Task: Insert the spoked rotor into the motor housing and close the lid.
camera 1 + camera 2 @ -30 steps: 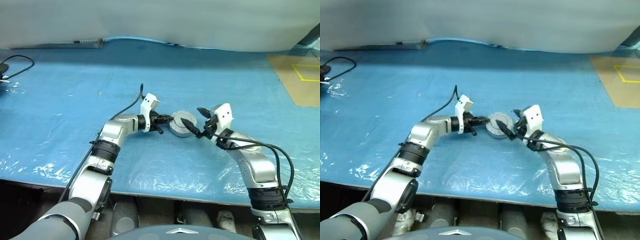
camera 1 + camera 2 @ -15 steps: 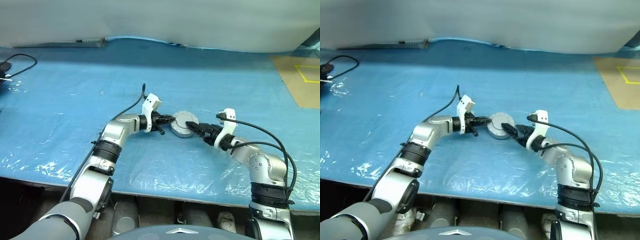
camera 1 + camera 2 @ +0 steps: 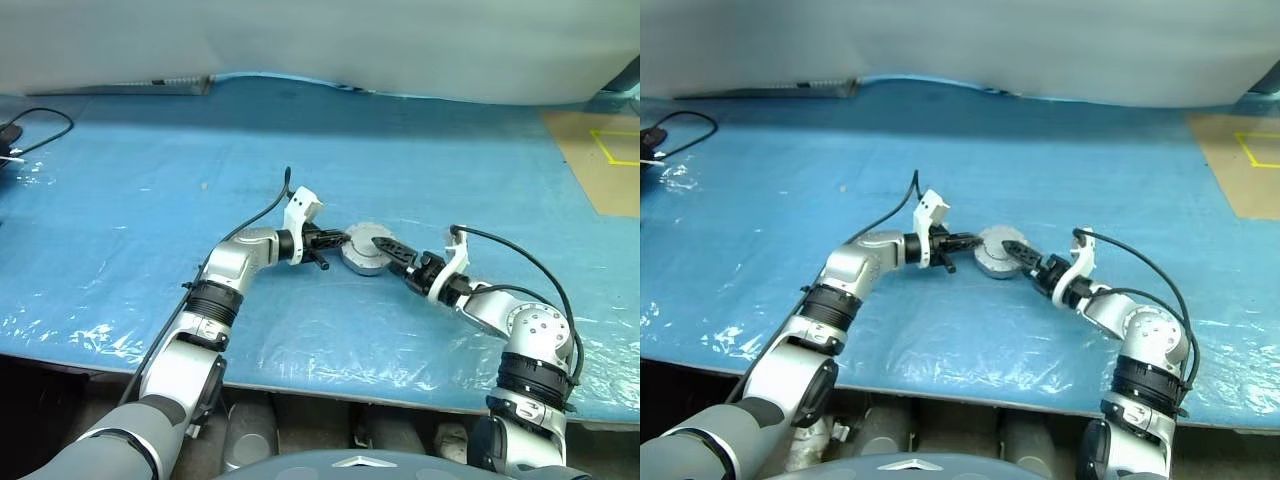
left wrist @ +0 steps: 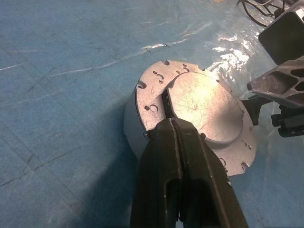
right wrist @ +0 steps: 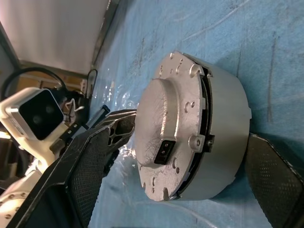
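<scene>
The motor housing (image 3: pixel 362 262) is a grey metal puck on the blue sheet, and its side wall (image 5: pixel 223 123) shows in the right wrist view. The lid (image 4: pixel 202 107), a grey cap with a raised round centre and a small dark slot, sits on top of it. A thin dark gap shows under part of the lid's rim. My left gripper (image 4: pixel 172 123) is shut, its tips resting on the lid's edge by the slot. My right gripper (image 3: pixel 383 248) is open and lies nearly level, one finger (image 5: pixel 90 161) on each side of the housing. The spoked rotor is out of view.
A blue plastic-covered table (image 3: pixel 150 200) stretches all round the housing. A black cable (image 3: pixel 35 128) lies at the far left. A brown board with yellow tape (image 3: pixel 600 160) lies at the far right. The table's front edge (image 3: pixel 330 385) runs close below my arms.
My right gripper has rolled over and sunk, from tilted above the housing's right side to lying low with its fingers flanking the housing. The left gripper and the housing have kept still.
</scene>
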Controlling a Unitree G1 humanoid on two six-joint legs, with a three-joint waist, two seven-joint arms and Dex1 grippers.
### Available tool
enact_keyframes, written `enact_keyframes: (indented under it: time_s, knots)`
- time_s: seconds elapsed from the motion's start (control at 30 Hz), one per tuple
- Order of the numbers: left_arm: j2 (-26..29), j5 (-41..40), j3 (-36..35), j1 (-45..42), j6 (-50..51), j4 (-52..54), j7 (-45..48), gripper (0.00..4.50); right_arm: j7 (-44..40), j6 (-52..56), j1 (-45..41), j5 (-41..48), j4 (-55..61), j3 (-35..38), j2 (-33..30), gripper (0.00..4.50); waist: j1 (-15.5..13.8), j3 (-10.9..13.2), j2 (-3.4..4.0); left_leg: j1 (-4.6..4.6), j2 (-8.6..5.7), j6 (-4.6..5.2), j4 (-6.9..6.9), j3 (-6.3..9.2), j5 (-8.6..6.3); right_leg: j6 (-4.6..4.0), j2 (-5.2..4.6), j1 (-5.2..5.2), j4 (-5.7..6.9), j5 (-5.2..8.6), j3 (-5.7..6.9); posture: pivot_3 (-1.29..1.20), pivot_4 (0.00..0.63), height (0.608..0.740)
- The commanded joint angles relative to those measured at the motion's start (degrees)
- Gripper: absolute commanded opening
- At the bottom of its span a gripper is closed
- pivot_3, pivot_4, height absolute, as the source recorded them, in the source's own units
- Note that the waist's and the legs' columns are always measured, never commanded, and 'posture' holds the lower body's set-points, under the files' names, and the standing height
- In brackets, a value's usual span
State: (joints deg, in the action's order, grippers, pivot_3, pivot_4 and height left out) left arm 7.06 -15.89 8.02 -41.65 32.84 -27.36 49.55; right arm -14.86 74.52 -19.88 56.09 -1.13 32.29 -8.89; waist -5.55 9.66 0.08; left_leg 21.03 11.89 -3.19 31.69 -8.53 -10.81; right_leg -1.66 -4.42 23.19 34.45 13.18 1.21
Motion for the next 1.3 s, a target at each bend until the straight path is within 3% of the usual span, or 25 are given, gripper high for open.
enact_keyframes:
  time_s: [0.03,0.37,0.7,0.83,1.17,1.3]
  knots:
    - [-0.4,0.8,1.8,1.1,0.7,-0.2,0.5,0.00,0.4,3.2,-1.0,6.0,-1.3,2.0,0.7,4.09,0.0,0.0,0.01,0.00,0.00,0.00,0.00,0.00,0.00,0.00,0.00,0.00,0.00,0.00,0.00,0.00,0.150,0.740]
    - [-0.6,1.3,1.8,0.8,0.4,-0.6,0.9,0.00,-0.7,4.3,1.6,8.1,-3.6,2.1,-1.5,1.04,-0.1,0.0,0.06,0.00,-0.01,-0.01,-0.15,0.00,0.01,0.00,-0.01,0.02,-0.01,0.00,0.07,0.00,0.150,0.740]
    - [-0.5,-0.6,-0.8,-0.5,1.0,-1.0,1.2,0.00,0.9,3.6,3.0,9.6,-2.2,1.3,0.0,1.04,-0.1,0.0,0.06,0.00,-0.02,-0.01,-0.16,0.00,0.01,0.00,-0.03,0.02,-0.01,0.00,0.07,0.00,0.150,0.740]
    - [-0.6,-4.8,-5.9,-0.3,5.0,0.6,0.1,0.88,3.5,2.8,2.7,13.2,-1.1,3.0,2.3,1.04,0.2,0.0,0.09,0.02,-0.01,-0.01,-0.16,-0.02,0.01,0.00,-0.02,0.08,-0.01,0.00,0.06,0.00,0.150,0.740]
    - [-1.3,-25.6,-28.8,8.9,23.0,8.6,-10.8,4.44,11.8,-2.5,-1.1,23.3,0.4,3.2,6.0,1.04,0.3,0.2,0.35,0.46,-0.03,-0.02,-0.28,-0.03,0.01,0.05,0.00,0.65,0.05,-0.04,0.06,0.00,0.150,0.740]
    - [-3.2,-33.7,-35.2,14.7,28.7,13.7,-16.1,4.50,13.6,-4.9,-3.6,25.6,-0.2,1.0,7.1,1.04,0.3,0.2,0.34,0.78,-0.01,-0.02,-0.27,-0.01,0.02,0.23,0.04,0.95,0.12,-0.15,0.10,0.00,0.150,0.740]
